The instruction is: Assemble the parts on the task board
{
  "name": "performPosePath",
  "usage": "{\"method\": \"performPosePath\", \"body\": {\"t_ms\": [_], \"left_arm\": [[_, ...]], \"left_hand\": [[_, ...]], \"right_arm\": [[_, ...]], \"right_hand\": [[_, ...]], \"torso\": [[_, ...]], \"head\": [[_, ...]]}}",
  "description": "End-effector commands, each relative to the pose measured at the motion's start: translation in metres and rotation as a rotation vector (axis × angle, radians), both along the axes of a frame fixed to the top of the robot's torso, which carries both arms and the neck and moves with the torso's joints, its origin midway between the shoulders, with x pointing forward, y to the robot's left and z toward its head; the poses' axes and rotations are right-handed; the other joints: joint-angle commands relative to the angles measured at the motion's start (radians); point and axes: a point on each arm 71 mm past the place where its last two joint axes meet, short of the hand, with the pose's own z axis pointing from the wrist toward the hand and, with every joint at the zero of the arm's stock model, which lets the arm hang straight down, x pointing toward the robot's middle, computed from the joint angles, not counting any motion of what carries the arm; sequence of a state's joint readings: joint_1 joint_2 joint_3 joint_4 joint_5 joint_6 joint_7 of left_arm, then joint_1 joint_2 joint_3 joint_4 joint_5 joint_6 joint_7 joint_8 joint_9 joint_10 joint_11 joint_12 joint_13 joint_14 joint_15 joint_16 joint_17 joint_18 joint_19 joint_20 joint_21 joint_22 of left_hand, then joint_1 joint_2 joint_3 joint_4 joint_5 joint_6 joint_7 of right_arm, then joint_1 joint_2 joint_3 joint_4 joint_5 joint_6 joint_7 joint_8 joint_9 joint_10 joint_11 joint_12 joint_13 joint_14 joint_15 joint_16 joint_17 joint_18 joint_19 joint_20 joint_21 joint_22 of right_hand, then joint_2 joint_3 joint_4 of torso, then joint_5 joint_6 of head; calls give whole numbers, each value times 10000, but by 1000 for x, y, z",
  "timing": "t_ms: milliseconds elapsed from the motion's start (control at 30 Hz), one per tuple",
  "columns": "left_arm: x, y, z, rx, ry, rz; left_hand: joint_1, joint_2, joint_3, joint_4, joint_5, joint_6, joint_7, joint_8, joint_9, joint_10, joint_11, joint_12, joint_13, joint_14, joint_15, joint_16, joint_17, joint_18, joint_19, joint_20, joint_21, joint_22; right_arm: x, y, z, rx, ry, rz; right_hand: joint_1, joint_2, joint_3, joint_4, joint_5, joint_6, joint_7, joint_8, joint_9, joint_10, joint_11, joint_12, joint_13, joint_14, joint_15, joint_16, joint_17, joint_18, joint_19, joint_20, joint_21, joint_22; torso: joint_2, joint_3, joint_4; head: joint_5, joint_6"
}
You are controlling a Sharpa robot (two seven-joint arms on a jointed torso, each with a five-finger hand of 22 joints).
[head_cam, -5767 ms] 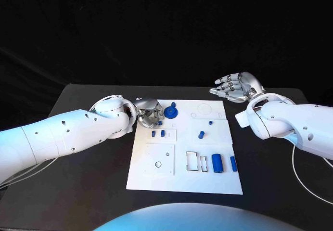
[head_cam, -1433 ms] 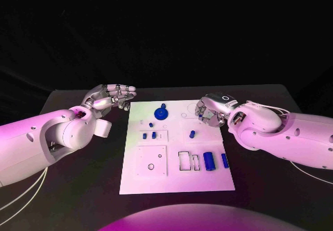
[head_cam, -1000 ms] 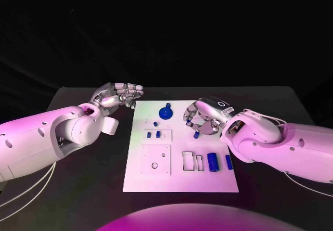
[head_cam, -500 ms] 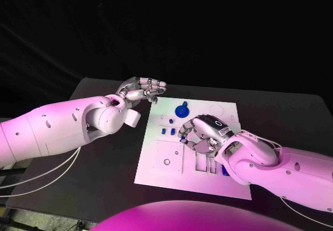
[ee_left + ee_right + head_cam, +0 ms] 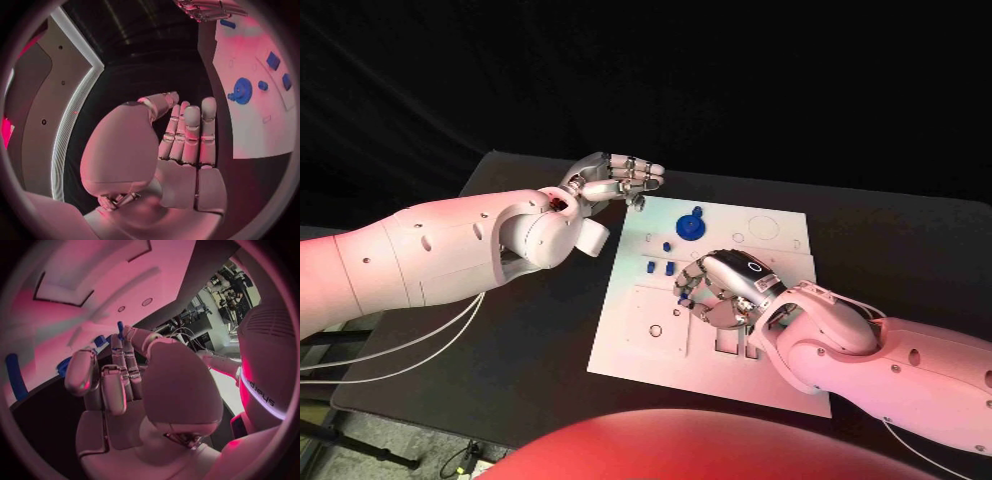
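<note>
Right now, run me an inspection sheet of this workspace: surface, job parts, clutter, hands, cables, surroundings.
Surface: black table, bare where visible.
Job's things: white task board; blue round part at its far end; small blue parts beside the right hand.
Clutter: nothing seen.
Hands: left hand raised off the board's far left corner, fingers nearly straight, holding nothing; right hand down over mid-board, a small blue piece at its fingertips.
Cables: white cables under the left arm.
Surroundings: dark backdrop.

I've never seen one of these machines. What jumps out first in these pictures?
Two big white arms meet over a white task board on the black table. The right hand hangs low over the board's middle among small blue parts, while the left hand hovers empty beside its far corner, near a round blue part.
</note>
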State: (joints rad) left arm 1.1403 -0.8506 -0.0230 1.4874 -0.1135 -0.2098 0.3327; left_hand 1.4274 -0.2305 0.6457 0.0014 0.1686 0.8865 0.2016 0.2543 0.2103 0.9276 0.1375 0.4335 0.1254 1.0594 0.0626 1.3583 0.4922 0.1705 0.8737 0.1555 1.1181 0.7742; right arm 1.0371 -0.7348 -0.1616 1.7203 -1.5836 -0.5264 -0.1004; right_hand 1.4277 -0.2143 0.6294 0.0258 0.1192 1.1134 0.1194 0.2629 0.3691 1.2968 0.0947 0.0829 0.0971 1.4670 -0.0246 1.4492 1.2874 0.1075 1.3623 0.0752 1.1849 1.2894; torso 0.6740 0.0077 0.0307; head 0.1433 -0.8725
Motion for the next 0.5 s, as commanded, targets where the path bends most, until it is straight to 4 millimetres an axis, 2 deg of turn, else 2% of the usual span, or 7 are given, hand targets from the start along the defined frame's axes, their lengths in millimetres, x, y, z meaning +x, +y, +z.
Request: {"method": "performPosePath", "body": {"t_ms": [33, 167, 500], "left_arm": [[-1, -3, 1, -30, -96, -228], [-1, -3, 1, -22, -95, -227], [-1, -2, 1, 2, -92, -248]], "left_hand": [[-55, 45, -18, -61, 28, -21, -19, 12, -9, -72, 14, 56, 1, -20, 19, 41, -6, 149, 44, 48, -7, -14], [-55, 45, -18, -61, 28, -21, -19, 12, -9, -72, 14, 56, 1, -20, 19, 41, -6, 149, 44, 48, -7, -14], [-55, 45, -18, -61, 28, -21, -19, 12, -9, -72, 14, 56, 1, -20, 19, 41, -6, 149, 44, 48, -7, -14]], "right_arm": [[-2, 2, -3, -297, 121, 202], [-3, 2, -5, -360, 180, 213], [-6, 3, -11, -320, 279, 226]], "right_hand": [[24, 117, 559, -622, 57, 0, 41, -12, 11, 515, -463, 68, 619, 521, -43, 3, 3, -130, -72, -30, -56, -8], [24, 117, 559, -622, 57, 0, 41, -12, 11, 515, -463, 68, 619, 521, -43, 3, 3, -130, -72, -30, -56, -8], [24, 117, 559, -622, 57, 0, 41, -12, 11, 515, -463, 68, 619, 521, -43, 3, 3, -130, -72, -30, -56, -8]], "torso": [[9, 18, 2], [11, 18, -5], [13, 25, 4]], "head": [[49, -2], [91, -2], [71, -2]]}}
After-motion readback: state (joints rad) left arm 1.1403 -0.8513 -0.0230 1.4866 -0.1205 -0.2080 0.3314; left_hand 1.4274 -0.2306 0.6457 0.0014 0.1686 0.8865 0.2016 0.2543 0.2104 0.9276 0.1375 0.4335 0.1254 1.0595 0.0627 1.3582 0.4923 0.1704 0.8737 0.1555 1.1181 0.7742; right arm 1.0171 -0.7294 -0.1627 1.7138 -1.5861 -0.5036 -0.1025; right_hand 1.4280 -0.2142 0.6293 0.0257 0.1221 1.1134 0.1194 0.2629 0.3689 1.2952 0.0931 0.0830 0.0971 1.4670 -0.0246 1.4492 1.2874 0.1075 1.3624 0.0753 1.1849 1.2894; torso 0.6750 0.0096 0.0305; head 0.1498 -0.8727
